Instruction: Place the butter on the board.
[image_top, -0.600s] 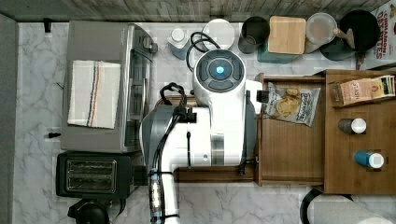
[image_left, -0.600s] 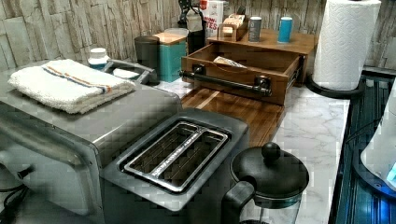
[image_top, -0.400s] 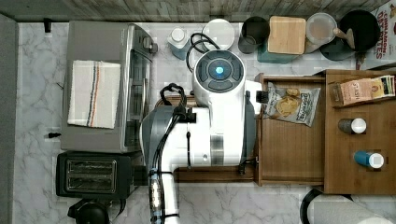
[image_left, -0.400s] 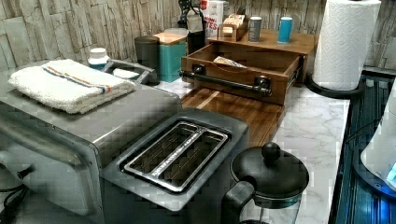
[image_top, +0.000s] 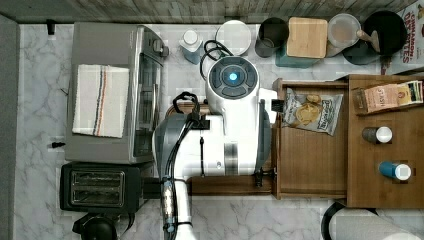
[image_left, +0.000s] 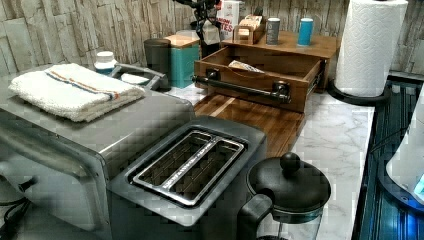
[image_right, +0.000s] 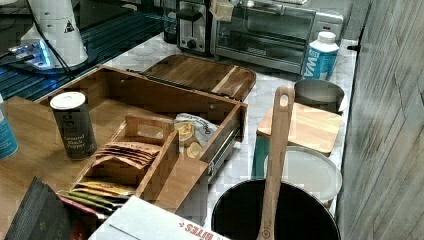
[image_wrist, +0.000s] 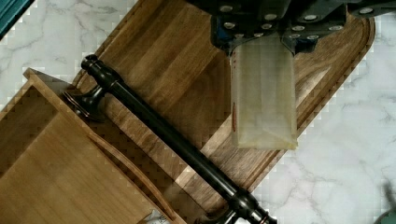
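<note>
A pale yellow wrapped stick of butter (image_wrist: 264, 93) hangs lengthwise from my gripper (image_wrist: 262, 44), which is shut on its upper end. Below it lies the dark-brown board (image_wrist: 173, 70) with a groove along its rim, and the butter is well above it, not touching. In the left view the butter (image_left: 210, 31) hangs high over the board (image_left: 250, 117). The right view shows the butter (image_right: 222, 9) at its top edge, above the board (image_right: 200, 72). In the top view my arm covers most of the board (image_top: 225, 185).
An open wooden drawer (image_right: 150, 92) with a black bar handle (image_wrist: 163, 135) and a snack bag (image_top: 311, 111) adjoins the board. A toaster oven (image_top: 112, 90), toaster (image_left: 190, 160) and coffee press (image_left: 287, 190) stand nearby. A bamboo stand (image_top: 385, 145) holds shakers; canisters line the wall.
</note>
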